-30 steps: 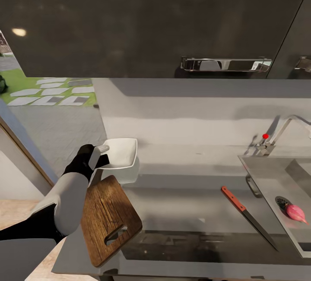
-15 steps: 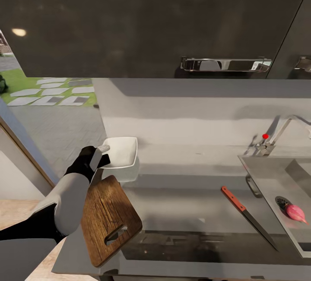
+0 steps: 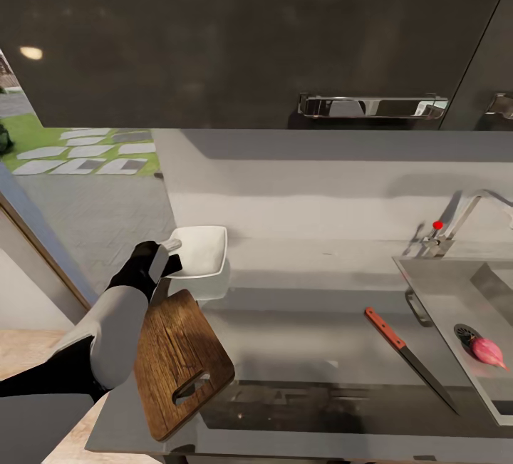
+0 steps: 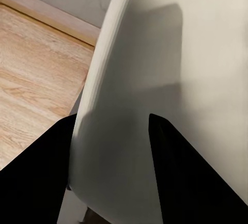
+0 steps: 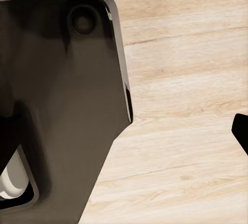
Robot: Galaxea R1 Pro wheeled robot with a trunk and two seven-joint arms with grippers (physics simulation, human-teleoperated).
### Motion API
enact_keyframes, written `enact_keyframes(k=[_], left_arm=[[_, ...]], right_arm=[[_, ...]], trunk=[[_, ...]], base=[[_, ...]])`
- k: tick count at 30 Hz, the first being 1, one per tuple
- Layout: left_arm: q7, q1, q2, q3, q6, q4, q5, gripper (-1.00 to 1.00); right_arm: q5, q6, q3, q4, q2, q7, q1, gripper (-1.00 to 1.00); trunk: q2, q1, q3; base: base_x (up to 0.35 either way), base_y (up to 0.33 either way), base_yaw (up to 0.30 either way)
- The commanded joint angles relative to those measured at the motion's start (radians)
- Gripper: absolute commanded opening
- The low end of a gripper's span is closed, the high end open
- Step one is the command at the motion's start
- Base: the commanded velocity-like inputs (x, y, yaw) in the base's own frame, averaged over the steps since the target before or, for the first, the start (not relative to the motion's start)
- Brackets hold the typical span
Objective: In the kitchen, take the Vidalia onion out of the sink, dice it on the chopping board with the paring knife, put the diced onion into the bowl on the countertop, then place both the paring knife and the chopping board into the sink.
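Observation:
My left gripper [image 3: 171, 245] is shut on the near left rim of the white bowl [image 3: 203, 250], held just above the countertop [image 3: 313, 321]. In the left wrist view, two black fingers [image 4: 36, 177] straddle the bowl's rim [image 4: 170, 79]. The chopping board [image 3: 178, 357] lies in front of the bowl, partly under my left forearm. Right of centre on the counter lies the paring knife [image 3: 406, 357]. Beside the drain in the sink [image 3: 434, 286] sits the pink Vidalia onion [image 3: 488, 351]. One dark fingertip [image 5: 241, 131] shows in the right wrist view, over wooden floor.
A chrome tap [image 3: 456, 218] with a red knob stands behind the sink. Dark wall cabinets [image 3: 249, 36] hang close above the counter. The counter's left end drops to floor and a window.
The bowl has risen very slightly in my left gripper. The board, knife and onion have not moved.

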Motion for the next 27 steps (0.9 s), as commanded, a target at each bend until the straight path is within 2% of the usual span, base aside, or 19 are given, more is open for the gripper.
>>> enact_keyframes(k=[1,19,27], left_arm=[[-0.002,0.000,-0.001,0.008,0.005,0.021,-0.010,-1.00],[-0.003,0.000,-0.006,0.002,0.006,0.018,-0.015,-1.00],[-0.004,0.000,-0.009,0.001,0.008,-0.011,-0.014,-1.00]], right_arm=[[-0.003,-0.004,-0.003,0.001,0.000,0.001,-0.001,1.00],[-0.003,-0.004,-0.003,0.001,0.000,0.002,-0.001,1.00],[-0.003,-0.004,-0.003,0.001,0.000,0.002,0.000,1.00]], trunk=[[-0.001,0.001,-0.002],[-0.001,0.001,-0.002],[-0.001,0.001,-0.002]], base=[[0.000,0.000,0.000],[0.000,0.000,0.000],[0.000,0.000,0.000]])
